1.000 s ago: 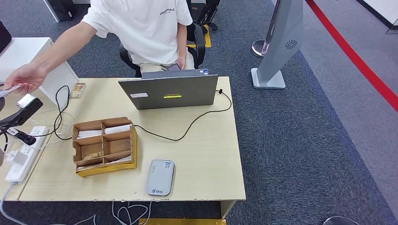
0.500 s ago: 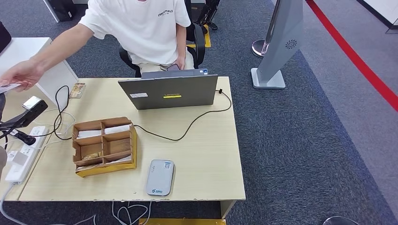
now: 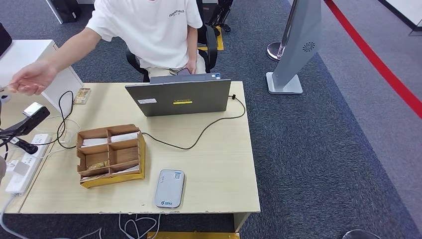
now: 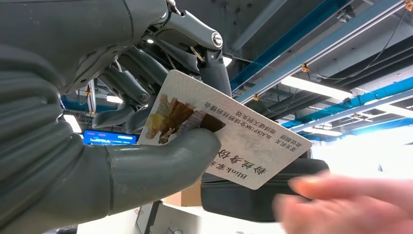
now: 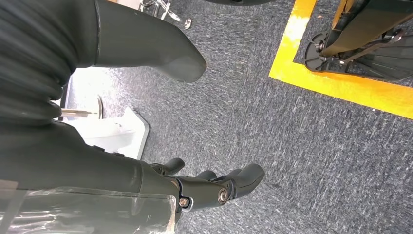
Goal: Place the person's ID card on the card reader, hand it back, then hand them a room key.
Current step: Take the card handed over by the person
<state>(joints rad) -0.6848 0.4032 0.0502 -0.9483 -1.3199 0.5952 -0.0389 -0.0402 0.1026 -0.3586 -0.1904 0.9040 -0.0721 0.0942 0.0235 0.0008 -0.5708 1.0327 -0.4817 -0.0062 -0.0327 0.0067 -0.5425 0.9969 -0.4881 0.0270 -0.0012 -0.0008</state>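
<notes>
Left hand (image 4: 122, 126) pinching ID card (image 4: 229, 134) between thumb and fingers (image 4: 214, 73). Person's hand (image 3: 30, 78) now empty, raised from earlier card hold. Right hand (image 5: 204, 187) hanging, fingers loosely apart, empty.

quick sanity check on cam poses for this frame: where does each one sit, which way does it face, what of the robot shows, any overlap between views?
Head view: high on the body, facing forward and down at the desk, card reader and seated person.
Left wrist view: behind the left hand, facing up at the ceiling; thumb and fingers pinch the ID card.
Right wrist view: behind the right hand, facing down at carpet.
Shared: the person's hand appears in head and left wrist views.
</notes>
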